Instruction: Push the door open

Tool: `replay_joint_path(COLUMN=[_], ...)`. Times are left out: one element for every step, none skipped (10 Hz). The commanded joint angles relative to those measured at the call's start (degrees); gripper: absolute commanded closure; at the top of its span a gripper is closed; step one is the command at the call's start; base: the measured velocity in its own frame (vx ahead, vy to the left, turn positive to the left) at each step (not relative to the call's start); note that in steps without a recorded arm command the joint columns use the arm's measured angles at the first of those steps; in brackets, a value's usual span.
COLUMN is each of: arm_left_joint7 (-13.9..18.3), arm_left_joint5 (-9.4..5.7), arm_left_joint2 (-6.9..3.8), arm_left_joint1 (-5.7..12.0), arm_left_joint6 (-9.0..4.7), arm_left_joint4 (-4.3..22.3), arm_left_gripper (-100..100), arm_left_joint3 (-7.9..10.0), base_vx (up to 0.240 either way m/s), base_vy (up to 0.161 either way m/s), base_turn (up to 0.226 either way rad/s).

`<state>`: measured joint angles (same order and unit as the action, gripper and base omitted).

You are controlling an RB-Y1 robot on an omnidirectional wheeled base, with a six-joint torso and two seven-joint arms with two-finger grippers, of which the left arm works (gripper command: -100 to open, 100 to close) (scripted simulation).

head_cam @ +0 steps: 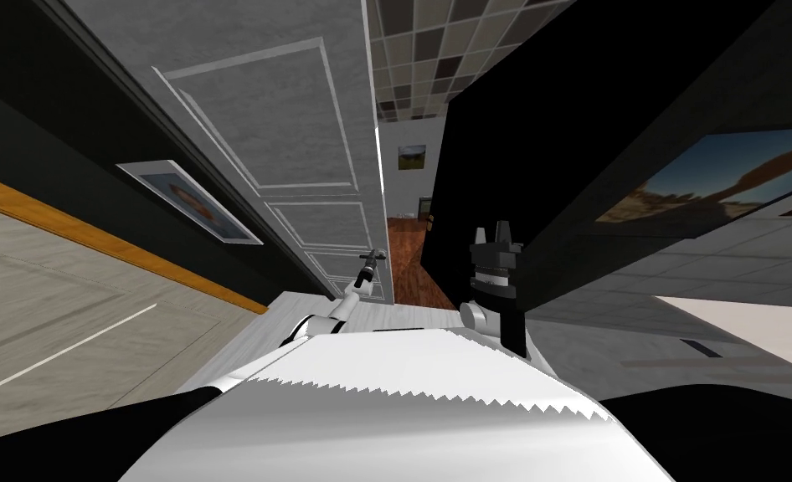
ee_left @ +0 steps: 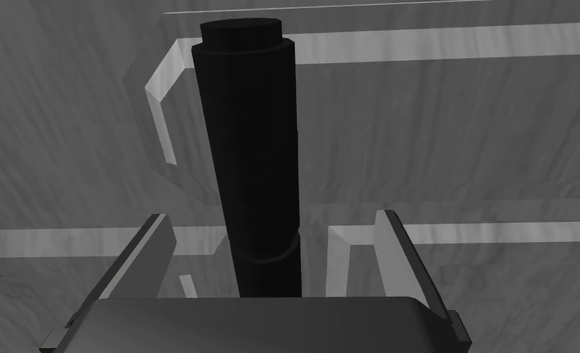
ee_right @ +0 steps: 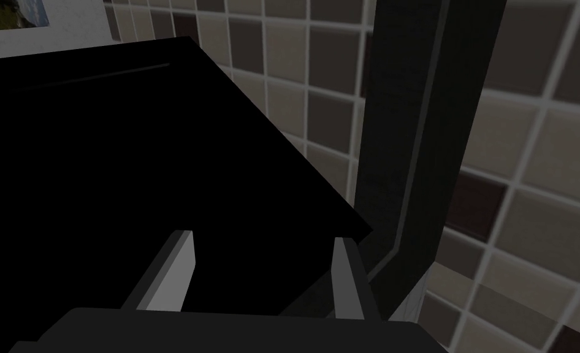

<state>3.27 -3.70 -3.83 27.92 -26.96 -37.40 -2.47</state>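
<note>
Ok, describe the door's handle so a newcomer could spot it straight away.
Start from the grey panelled door standing ajar on the left of the head view, and go to its free edge. There the left gripper sits with its open fingers either side of the handle. It is a dark, round bar, the one black thing against the door's pale, flat mouldings.

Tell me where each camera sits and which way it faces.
Head view: on the head, looking ahead past the grey door, ajar; left gripper reaches its free edge, right gripper is raised.
Left wrist view: on the left hand, facing the door; open fingers flank the dark handle.
Right wrist view: on the right hand, pointing upward; open fingers show.
Shared: head and left wrist views both show the door.
</note>
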Motion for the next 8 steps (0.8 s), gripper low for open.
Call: replay_joint_path(arm_left_joint7=[0.01, 0.01, 0.01, 0.01, 0.01, 0.01, -0.30, -0.37], arm_left_joint5=[0.00, 0.00, 0.00, 0.00, 0.00, 0.00, -0.18, -0.22], arm_left_joint2=[-0.02, -0.02, -0.02, -0.02, -0.02, -0.02, -0.33, -0.40], arm_left_joint1=[-0.02, -0.02, -0.02, -0.02, -0.02, -0.02, -0.01, -0.01], arm_left_joint6=[0.03, 0.03, 0.03, 0.03, 0.03, 0.03, 0.09, 0.09], arm_left_joint4=[0.01, 0.01, 0.01, 0.01, 0.01, 0.01, 0.14, 0.16], arm_left_gripper=[100, 100, 100, 100, 100, 100, 100, 100], arm_left_joint3=[0.00, 0.00, 0.00, 0.00, 0.00, 0.00, 0.66, 0.81], base_vx=[-0.019, -0.037, -0.022, -0.010, 0.000, 0.000, 0.101, 0.146], base_vy=[0.000, 0.002, 0.004, 0.003, 0.000, 0.000, -0.045, -0.049], base_turn=[0.007, -0.011, -0.006, 0.001, 0.000, 0.000, 0.036, 0.041])
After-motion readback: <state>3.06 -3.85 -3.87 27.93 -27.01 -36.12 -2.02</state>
